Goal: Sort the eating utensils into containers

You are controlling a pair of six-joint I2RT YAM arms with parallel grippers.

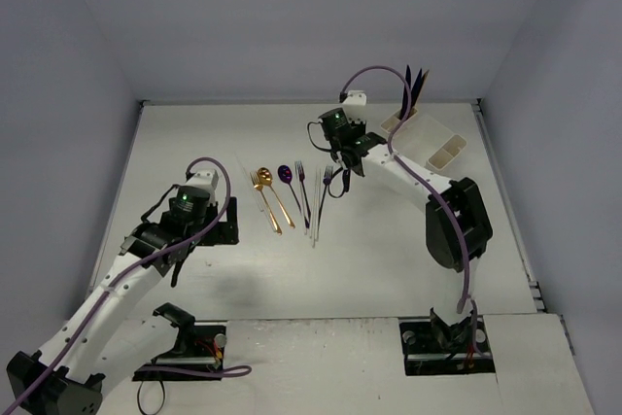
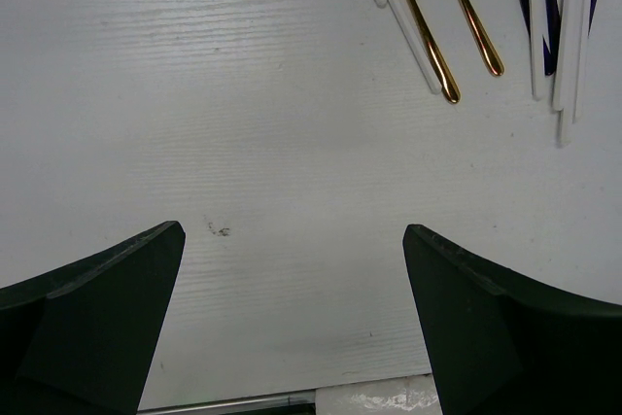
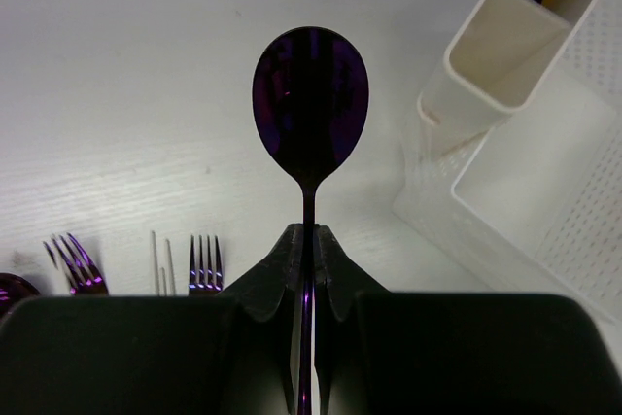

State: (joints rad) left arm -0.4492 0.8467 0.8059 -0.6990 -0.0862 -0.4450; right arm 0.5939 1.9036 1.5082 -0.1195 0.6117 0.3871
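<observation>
My right gripper [image 3: 311, 240] is shut on the handle of a dark purple spoon [image 3: 311, 94] and holds it off the table, bowl forward, left of the white organizer; it also shows in the top view [image 1: 347, 159]. The organizer's tray [image 1: 434, 143] and a square cup [image 3: 501, 46] lie at the back right, with dark and gold utensils [image 1: 416, 86] standing in the cups. Gold, purple and clear utensils [image 1: 287, 196] lie in a row mid-table. My left gripper [image 2: 292, 269] is open and empty above bare table, just left of their handle ends [image 2: 442, 55].
Two purple forks [image 3: 204, 264] and clear plastic tines [image 3: 160, 258] lie on the table below the right gripper. Grey walls close the table on three sides. The arm bases [image 1: 447, 337] stand at the near edge.
</observation>
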